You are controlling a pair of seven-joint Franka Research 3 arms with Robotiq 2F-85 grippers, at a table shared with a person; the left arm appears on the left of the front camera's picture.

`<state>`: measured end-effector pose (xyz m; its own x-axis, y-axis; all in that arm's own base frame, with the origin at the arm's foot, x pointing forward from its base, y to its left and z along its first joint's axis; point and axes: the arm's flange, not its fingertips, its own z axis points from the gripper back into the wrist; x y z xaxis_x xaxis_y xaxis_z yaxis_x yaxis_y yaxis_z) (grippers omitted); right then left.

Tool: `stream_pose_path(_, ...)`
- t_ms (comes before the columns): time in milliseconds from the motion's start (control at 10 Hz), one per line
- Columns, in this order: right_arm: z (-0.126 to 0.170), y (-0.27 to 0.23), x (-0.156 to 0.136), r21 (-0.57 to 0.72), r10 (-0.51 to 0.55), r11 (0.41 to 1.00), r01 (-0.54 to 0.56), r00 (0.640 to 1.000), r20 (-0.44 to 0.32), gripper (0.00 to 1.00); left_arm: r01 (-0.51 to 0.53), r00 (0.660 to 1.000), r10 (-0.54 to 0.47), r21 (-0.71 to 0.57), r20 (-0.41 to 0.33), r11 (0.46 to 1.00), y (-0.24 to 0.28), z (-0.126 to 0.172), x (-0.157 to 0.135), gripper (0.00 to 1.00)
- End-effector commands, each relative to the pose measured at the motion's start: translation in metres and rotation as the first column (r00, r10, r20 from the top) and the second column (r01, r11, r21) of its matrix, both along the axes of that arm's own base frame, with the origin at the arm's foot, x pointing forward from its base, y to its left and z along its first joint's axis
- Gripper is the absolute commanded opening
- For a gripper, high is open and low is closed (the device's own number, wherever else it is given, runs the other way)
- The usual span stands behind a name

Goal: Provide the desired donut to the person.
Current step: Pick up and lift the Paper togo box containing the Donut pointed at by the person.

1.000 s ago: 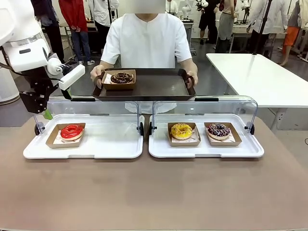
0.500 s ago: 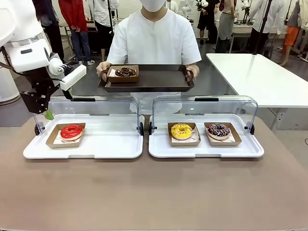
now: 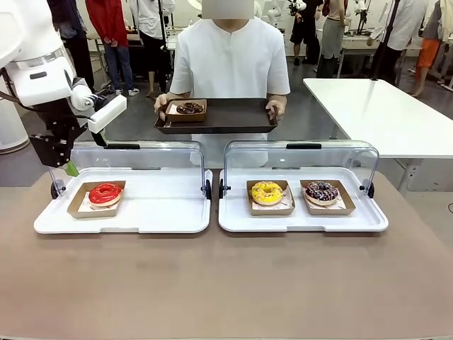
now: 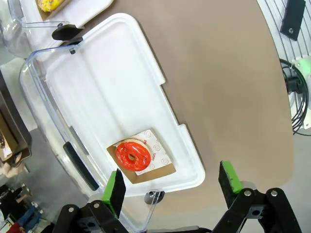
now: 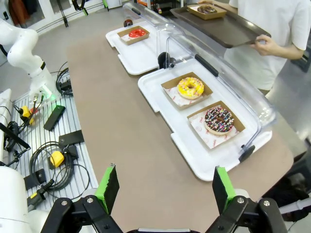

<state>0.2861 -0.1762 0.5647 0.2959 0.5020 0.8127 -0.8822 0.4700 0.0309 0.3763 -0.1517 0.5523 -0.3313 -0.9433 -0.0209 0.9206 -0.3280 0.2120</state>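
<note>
Chocolate donut (image 3: 189, 108) sat at the left end of the dark tray (image 3: 233, 117), upper middle of the frame, and the person (image 3: 230, 57) had pulled that tray back and away over the last second (handover looked done to me). Left pincer (image 4: 172, 183) hung wide open above the red donut (image 4: 132, 155); right pincer (image 5: 164, 187) gaped empty too.

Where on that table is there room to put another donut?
The left tray is bare right of the red donut, and the brown tabletop in front of both trays is free. The right tray is crowded: yellow donut, sprinkled donut.
</note>
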Motion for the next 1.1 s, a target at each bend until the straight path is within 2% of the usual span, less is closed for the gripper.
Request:
stream_pose_path(0, 0.0, 0.0, 0.002, 0.015, 0.01, 1.0, -0.01, 1.0, 0.02, 1.0, -0.014, 1.0, 0.014, 0.006, 0.004, 1.0, -0.002, 0.0, -0.002, 1.0)
stream_pose_path(800, 0.0, 0.0, 0.002, 0.015, 0.01, 1.0, -0.01, 1.0, 0.02, 1.0, 0.0, 1.0, 0.0, 0.0, 0.0, 1.0, 0.0, 0.0, 0.0, 1.0)
stream_pose_path(900, 0.0, 0.0, 0.002, 0.015, 0.01, 1.0, -0.01, 1.0, 0.02, 1.0, 0.001, 0.998, 0.007, -0.12, 0.067, 0.993, 0.028, 0.022, 0.001, 1.0)
stream_pose_path(1000, 0.0, 0.0, 0.002, 0.015, 0.01, 1.0, -0.01, 1.0, 0.02, 1.0, 0.008, 0.994, 0.026, -0.298, 0.108, 0.955, 0.061, 0.034, -0.004, 1.0)
